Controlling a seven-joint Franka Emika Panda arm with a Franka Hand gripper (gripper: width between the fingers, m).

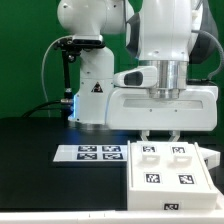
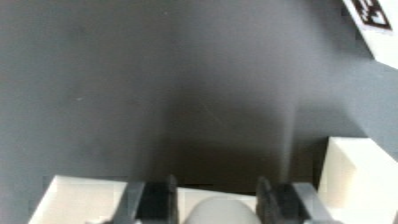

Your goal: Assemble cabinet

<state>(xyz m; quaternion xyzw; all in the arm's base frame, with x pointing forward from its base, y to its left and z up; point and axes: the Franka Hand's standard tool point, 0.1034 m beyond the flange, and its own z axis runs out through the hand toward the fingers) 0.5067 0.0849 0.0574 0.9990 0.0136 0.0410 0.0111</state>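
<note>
The white cabinet body (image 1: pixel 165 170) lies on the black table at the front right of the exterior view, several black-and-white tags on its upper face. My gripper (image 1: pixel 164 138) stands upright over its far edge, fingers reaching down onto it. In the wrist view the two dark fingers (image 2: pixel 157 200) stand partly apart, and a rounded white part of the cabinet (image 2: pixel 217 208) fills the gap between them and meets both pads. More white cabinet surface shows on either side (image 2: pixel 80 200) and at the wall (image 2: pixel 356 172).
The marker board (image 1: pixel 92 152) lies flat on the table just to the exterior view's left of the cabinet body. The arm's white base (image 1: pixel 92 95) stands behind it. A green wall backs the scene.
</note>
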